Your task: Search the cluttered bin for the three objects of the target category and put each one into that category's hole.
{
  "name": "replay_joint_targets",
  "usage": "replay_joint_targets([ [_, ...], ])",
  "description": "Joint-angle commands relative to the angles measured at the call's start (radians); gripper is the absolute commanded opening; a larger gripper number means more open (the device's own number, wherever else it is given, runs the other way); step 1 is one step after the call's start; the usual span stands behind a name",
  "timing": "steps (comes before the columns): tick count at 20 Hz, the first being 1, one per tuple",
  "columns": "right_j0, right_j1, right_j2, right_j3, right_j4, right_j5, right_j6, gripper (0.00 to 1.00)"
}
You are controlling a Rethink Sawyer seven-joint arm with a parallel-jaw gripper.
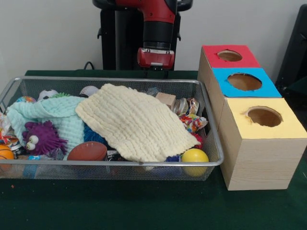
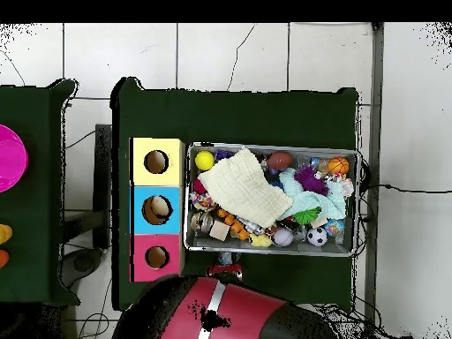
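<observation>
A wire mesh bin (image 1: 211,124) (image 2: 274,146) holds mixed toys under a cream cloth (image 1: 136,122) (image 2: 243,187) and a mint cloth (image 1: 53,112). Showing around the cloths are a yellow ball (image 1: 194,156) (image 2: 204,160), a brown football (image 1: 87,151), a purple fuzzy toy (image 1: 42,138), a small basketball (image 2: 338,165) and a wooden block (image 1: 166,99). Beside the bin stand three wooden boxes with holes, topped red (image 1: 229,56), blue (image 1: 244,82) and yellow (image 1: 264,117). My gripper (image 1: 155,72) (image 2: 228,263) hangs behind the bin's far rim, outside it, holding nothing that I can see.
The blue box's hole (image 2: 158,209) shows something pale inside in the overhead view. A second green table at the overhead view's left edge carries a pink round object (image 2: 9,159). Candy wrappers (image 1: 192,122) crowd the bin's end nearest the boxes.
</observation>
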Motion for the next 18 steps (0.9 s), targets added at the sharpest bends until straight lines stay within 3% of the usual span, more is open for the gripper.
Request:
replay_joint_targets([
  [1, -0.052, -0.029, 0.034, 0.015, -0.051, 0.083, 0.202, 1.0],
  [8, -0.081, -0.026, 0.06, -0.004, -0.064, 0.109, 0.207, 1.0],
  [18, -0.073, 0.049, 0.039, -0.032, -0.038, 0.006, 0.204, 1.0],
])
